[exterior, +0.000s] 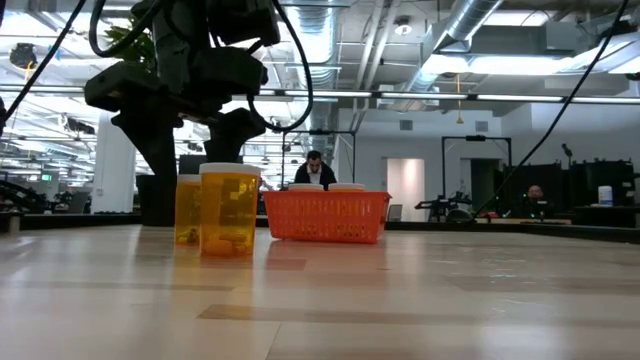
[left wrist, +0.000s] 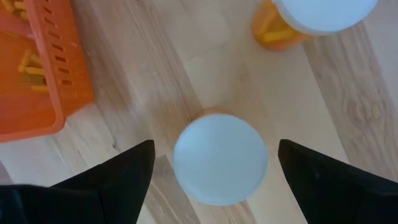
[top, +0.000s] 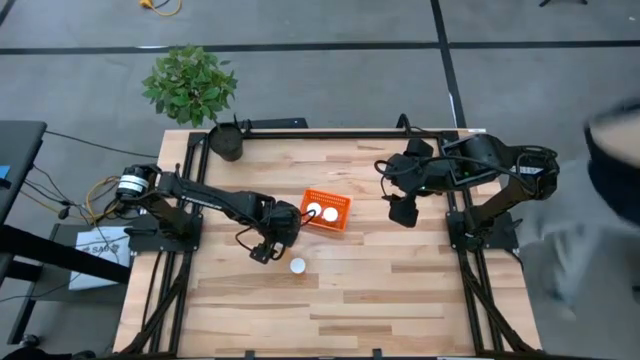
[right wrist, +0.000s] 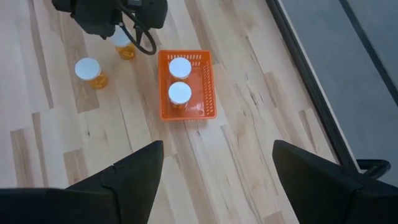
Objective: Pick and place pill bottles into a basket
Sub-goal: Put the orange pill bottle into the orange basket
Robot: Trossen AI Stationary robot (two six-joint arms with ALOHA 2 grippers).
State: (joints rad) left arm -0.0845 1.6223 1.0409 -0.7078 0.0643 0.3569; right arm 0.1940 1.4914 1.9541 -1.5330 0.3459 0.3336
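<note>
The orange basket (top: pixel 326 211) stands mid-table and holds two white-capped pill bottles (right wrist: pixel 180 67) (right wrist: pixel 180 93). Two more amber bottles with white caps stand upright on the wood to the basket's near left. One (top: pixel 297 265) stands free. The other (left wrist: pixel 219 158) is right below my left gripper (left wrist: pixel 216 144). That gripper (top: pixel 262 250) is open and points down, with one finger on each side of the cap and a gap on both sides. Both bottles show in the low view (exterior: pixel 228 210) (exterior: pixel 187 210). My right gripper (top: pixel 403 212) hangs open and empty to the right of the basket.
A dark plant pot (top: pixel 226 143) with a leafy plant (top: pixel 190 85) stands at the table's far left corner. A blurred person (top: pixel 615 150) is beyond the table's right edge. Bare wood lies toward the table's near edge.
</note>
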